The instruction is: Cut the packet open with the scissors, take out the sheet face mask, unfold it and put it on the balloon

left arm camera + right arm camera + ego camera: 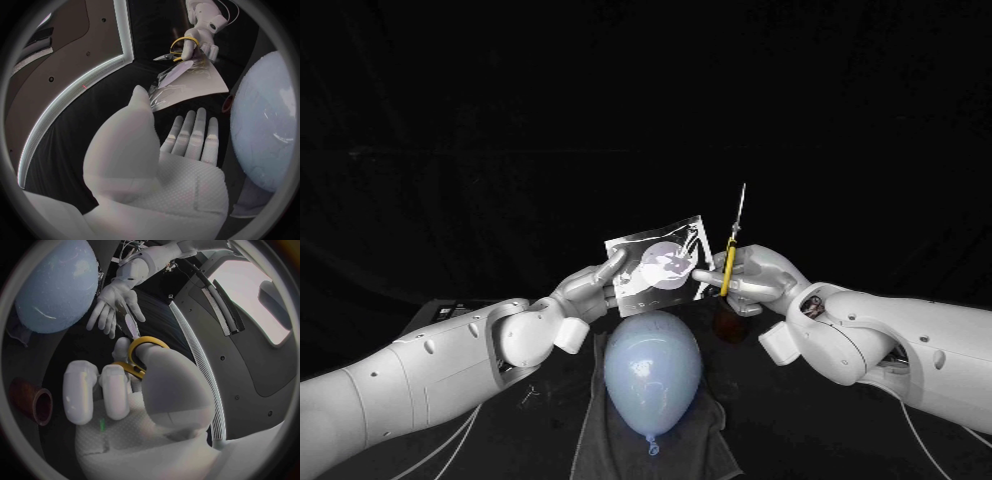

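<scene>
Packet (658, 262) held up in air over balloon (651, 368); side edge not yet pinched by left hand (591, 288), far edge held by right hand; scissors (728, 262) gripped by right hand (759, 278), blades up, just beside packet; packet looks uncut.

Gap betw. hands is blocked by packet (658, 264), held by R hand, and scissors (731, 250) in R hand (759, 275). Balloon (652, 370) and brown cup (34, 405) are set just below. Passage is left over far table (646, 120).
</scene>
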You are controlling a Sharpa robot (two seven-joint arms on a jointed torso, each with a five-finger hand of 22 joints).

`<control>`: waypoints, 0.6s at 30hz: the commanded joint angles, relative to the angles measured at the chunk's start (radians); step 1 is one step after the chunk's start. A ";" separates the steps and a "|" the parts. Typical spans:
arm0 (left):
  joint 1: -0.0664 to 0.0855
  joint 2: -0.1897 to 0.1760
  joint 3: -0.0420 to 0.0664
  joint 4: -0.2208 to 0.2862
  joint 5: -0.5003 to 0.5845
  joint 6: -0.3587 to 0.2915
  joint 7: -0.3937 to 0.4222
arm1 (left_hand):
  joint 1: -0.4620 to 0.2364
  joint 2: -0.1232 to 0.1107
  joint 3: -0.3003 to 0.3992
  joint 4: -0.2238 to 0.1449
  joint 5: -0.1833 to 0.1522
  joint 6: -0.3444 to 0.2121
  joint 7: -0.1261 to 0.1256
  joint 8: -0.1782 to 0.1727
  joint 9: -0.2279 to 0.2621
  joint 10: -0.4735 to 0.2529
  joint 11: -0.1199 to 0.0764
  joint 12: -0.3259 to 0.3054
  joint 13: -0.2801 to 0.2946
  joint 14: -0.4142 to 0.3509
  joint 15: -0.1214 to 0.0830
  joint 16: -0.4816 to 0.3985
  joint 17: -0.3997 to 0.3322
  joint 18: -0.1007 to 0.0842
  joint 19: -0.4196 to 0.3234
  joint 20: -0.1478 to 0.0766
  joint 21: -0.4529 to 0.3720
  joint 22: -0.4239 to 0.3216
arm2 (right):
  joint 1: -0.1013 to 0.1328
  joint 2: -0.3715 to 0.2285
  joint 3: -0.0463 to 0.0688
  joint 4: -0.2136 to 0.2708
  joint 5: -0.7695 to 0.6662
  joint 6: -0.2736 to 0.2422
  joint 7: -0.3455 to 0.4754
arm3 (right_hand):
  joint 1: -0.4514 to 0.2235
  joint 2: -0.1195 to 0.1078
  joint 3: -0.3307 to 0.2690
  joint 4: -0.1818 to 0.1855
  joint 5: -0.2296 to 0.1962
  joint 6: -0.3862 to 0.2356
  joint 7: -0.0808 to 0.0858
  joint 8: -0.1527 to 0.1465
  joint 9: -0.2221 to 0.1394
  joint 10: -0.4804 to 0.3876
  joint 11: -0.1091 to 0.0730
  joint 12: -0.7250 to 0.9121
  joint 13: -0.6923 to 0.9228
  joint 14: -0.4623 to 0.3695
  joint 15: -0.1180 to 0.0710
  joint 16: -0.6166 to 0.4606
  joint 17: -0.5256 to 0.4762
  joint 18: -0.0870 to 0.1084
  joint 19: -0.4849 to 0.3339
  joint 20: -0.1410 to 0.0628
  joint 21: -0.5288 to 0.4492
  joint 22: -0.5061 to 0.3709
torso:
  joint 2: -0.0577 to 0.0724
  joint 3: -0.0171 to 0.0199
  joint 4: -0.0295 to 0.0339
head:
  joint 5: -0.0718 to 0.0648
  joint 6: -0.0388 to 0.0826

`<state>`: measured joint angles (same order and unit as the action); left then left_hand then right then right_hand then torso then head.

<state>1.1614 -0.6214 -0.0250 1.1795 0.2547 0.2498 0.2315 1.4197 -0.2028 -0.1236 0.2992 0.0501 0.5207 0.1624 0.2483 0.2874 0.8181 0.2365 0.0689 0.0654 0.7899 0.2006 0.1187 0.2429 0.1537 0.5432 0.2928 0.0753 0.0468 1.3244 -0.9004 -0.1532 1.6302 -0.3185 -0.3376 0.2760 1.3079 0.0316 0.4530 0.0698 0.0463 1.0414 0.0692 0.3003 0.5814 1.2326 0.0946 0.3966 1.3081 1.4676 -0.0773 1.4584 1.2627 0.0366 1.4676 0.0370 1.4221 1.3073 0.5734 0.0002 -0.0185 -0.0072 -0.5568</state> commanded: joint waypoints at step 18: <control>0.001 0.027 0.016 0.028 0.020 0.081 0.018 | 0.056 0.024 0.053 -0.002 0.000 0.002 0.129 0.020 0.001 0.000 0.009 0.000 0.000 -0.013 0.011 -0.021 -0.015 -0.019 -0.035 0.000 -0.017 -0.003 | -0.002 0.042 0.001 -0.017 0.003 0.019 0.015 | 0.001 0.008 0.009 -0.010 0.003 0.001 -0.010 0.005 0.046 0.293 -0.116 0.896 0.091 0.049 -0.005 0.005 0.004 0.005 0.001 -0.007 0.000 0.155 | -0.001 -0.0003 -0.0024 | -0.006 -0.003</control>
<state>1.1610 -0.5979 -0.0110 1.2041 0.2693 0.2843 0.2453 1.4664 -0.1813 -0.0753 0.2979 0.0500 0.5194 0.1610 0.2630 0.2872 0.8184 0.2396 0.0689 0.0652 0.7862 0.2113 0.1033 0.2291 0.1534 0.5162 0.2912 0.0609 0.0453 1.3222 -0.8611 -0.1531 1.6137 -0.3165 -0.3357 0.2791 1.3081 0.0314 0.4531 0.0668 0.0457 1.0413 0.0691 0.3006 0.5814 1.2326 0.0947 0.3967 1.3073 1.4673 -0.0770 1.4583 1.2625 0.0363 1.4659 0.0358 1.4220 1.3081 0.5722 0.0006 -0.0190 -0.0126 -0.5594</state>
